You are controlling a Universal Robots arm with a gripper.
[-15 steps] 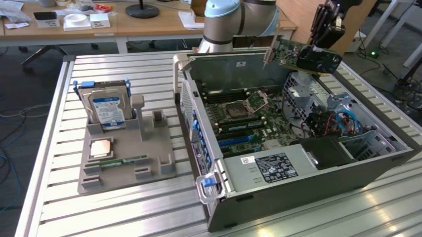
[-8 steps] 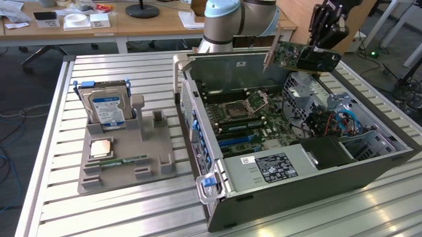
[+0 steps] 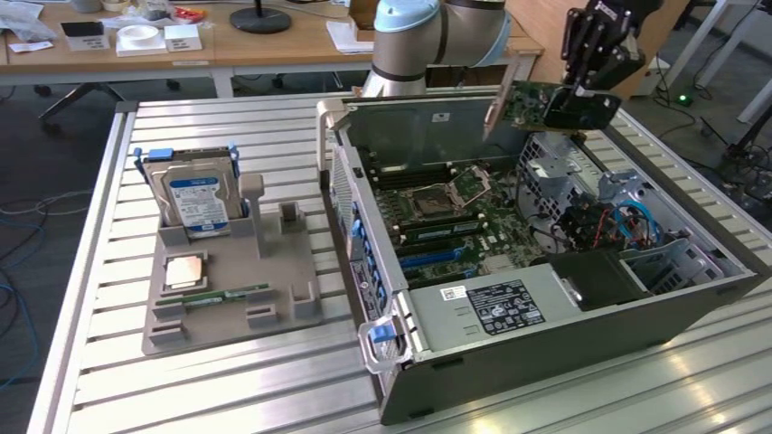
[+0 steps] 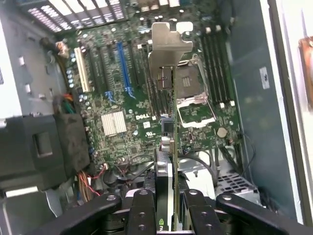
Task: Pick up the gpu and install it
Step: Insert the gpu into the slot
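My gripper (image 3: 579, 90) is shut on the gpu (image 3: 540, 106), a thin card with a green board, a black face and a metal end bracket (image 3: 494, 113). It hangs in the air above the open computer case (image 3: 531, 334), over the back part on the exterior view's right. In the wrist view the gpu (image 4: 168, 147) is seen edge-on between my fingers (image 4: 142, 210), its bracket (image 4: 168, 49) pointing away over the motherboard (image 4: 142, 107). The card is well clear of the expansion slots (image 4: 124, 63) below.
A grey parts tray (image 3: 223, 298) on the slatted table (image 3: 181, 389) holds a silver hard drive with a blue label (image 3: 199, 203), a CPU (image 3: 183, 271) and a RAM stick (image 3: 223, 296). Case walls (image 4: 254, 88) and a black shroud (image 4: 44, 147) flank the motherboard.
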